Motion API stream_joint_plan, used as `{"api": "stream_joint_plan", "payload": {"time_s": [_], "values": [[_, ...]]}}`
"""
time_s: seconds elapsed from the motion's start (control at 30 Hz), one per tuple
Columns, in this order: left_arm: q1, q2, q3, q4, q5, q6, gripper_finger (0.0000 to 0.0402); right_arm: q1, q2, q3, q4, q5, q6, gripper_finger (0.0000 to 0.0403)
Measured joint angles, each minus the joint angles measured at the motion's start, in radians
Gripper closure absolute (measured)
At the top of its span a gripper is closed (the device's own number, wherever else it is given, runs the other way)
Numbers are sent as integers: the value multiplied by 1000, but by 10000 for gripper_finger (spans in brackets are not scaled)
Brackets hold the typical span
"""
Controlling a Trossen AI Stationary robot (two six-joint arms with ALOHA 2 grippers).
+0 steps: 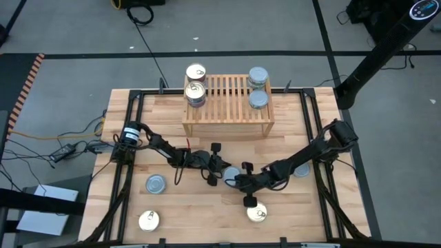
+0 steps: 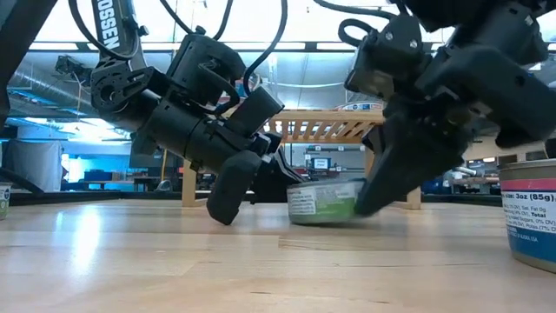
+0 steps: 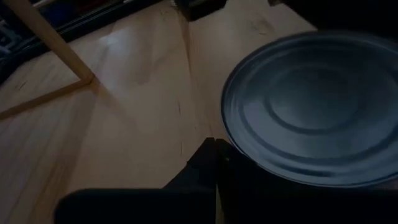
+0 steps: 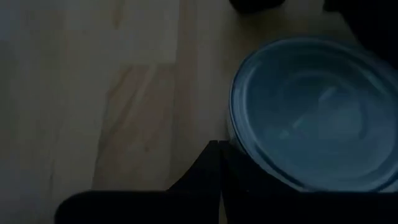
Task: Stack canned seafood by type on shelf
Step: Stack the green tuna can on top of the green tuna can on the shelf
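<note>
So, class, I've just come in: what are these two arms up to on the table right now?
Both arms meet at mid-table over one silver-topped tin. The left tool and the right tool are both down at it, one on each side; neither grips it. On the shelf, gold tins sit at one end and silver tins at the other. More tins wait on the table.

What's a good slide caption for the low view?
Both arms close in on one silver-topped tin on the table, shelf behind.
</note>
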Motion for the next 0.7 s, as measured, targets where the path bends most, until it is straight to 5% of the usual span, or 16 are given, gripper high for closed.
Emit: {"api": "stream_joint_plan", "payload": {"time_s": [0.7], "values": [[-1,-2,2,-18,7,6,395,14,-36,0,6,36,-3,392]]}}
